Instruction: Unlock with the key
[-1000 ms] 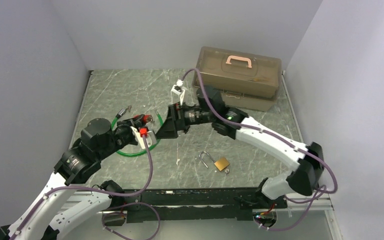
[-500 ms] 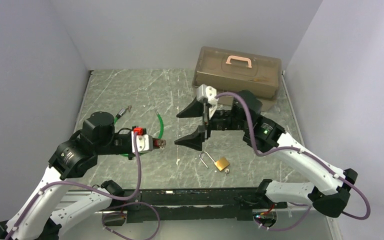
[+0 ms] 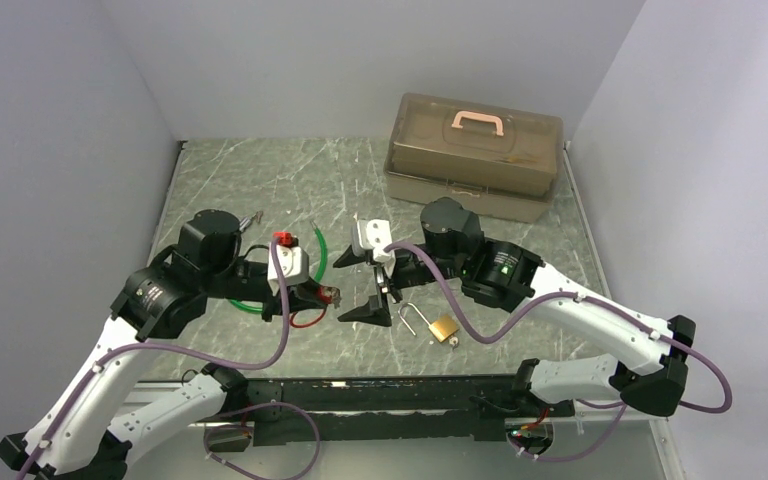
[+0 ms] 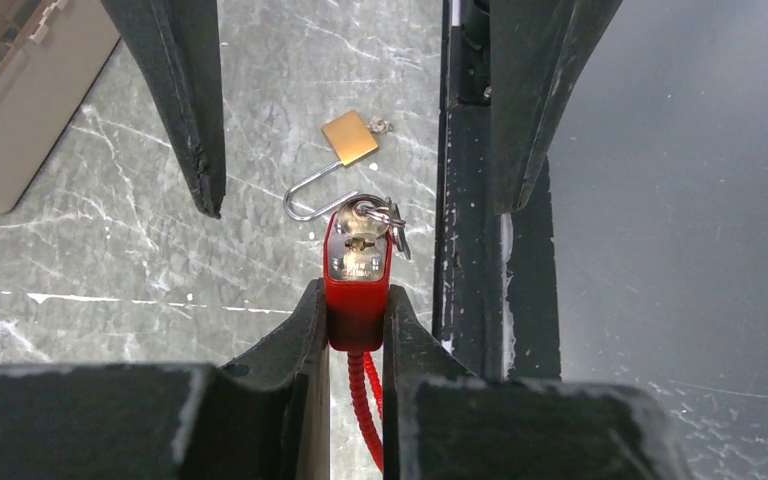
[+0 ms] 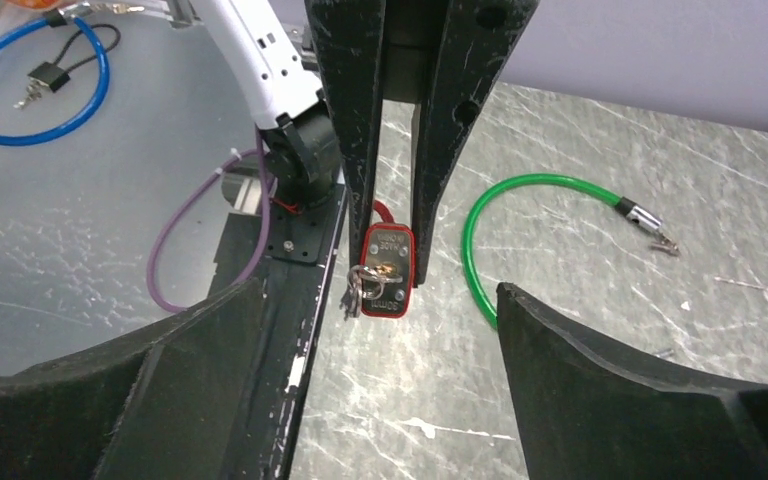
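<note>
A red padlock [image 4: 358, 270] with a red cable shackle is held off the table, and my left gripper [image 4: 357, 300] is shut on its body. A small silver key [image 4: 365, 216] on a ring sits in the keyhole of its end face. In the right wrist view the same padlock [image 5: 388, 272] and key [image 5: 378, 276] face me, level with the tips of my right gripper [image 5: 380, 292]. That gripper is open, with nothing between its fingers. From above, the right gripper [image 3: 355, 287] stands just right of the padlock [image 3: 328, 294] and the left gripper [image 3: 312, 292].
A brass padlock [image 3: 444, 327] with its shackle swung open lies on the table just right of the grippers. A green cable [image 3: 318, 246] lies behind the left arm. A brown toolbox [image 3: 475, 150] stands at the back right. The table's black front rail [image 4: 465, 250] runs close below the lock.
My right gripper has swung from near the toolbox slightly toward the front, and now faces the padlock's key end. The left arm has carried the padlock toward the front and slightly right. The right jaws have narrowed slightly.
</note>
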You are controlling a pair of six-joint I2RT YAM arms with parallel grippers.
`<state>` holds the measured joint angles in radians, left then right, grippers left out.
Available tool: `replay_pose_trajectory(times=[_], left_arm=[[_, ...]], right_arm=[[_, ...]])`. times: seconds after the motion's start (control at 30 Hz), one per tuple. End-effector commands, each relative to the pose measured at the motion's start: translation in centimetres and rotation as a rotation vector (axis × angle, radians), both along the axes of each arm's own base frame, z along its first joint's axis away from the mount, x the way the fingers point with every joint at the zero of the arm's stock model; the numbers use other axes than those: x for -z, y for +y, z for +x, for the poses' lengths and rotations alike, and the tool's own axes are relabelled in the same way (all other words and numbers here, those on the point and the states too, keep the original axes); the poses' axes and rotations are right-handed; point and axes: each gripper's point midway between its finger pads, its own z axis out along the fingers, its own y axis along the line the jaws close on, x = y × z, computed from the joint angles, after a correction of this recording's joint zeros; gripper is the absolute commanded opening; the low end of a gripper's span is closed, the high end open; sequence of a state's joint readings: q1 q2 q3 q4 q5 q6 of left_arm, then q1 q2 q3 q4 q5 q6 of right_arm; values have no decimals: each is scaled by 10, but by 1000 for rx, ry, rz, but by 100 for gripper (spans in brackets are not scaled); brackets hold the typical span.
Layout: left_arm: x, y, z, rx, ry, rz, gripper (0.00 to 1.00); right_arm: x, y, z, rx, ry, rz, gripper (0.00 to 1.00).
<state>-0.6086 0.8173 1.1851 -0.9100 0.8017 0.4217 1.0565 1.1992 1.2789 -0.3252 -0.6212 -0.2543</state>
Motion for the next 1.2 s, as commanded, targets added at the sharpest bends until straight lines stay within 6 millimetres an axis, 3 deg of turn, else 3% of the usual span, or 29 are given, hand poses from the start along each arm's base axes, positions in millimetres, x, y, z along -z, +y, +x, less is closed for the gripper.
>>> replay_pose_trajectory(times=[0.0,0.13,0.23,0.37,0.53,0.67,1.0,1.17], left_arm=[[-24,-5,-6,21,25,-63,0],[-16,-7,-3,4,85,-45,0],[-12,-8,-6,16,117,-33,0],[-7,-5,-9,26,114,-16,0],[-6,-2,-14,43,106,-12,0],[-2,1,-18,62,92,3,0],[24,16,-29,192,57,153,2],[33,29,-24,205,10,255,0]], right_arm=[[-21,1,3,30,-47,53,91],[-18,14,7,62,-34,63,91],[-10,24,11,63,-8,34,82],[-5,28,3,9,13,16,62],[1,30,-3,-42,40,-30,31],[4,28,-7,-68,61,-53,0],[4,16,-27,-185,121,-72,0],[1,11,-33,-219,148,-57,0]])
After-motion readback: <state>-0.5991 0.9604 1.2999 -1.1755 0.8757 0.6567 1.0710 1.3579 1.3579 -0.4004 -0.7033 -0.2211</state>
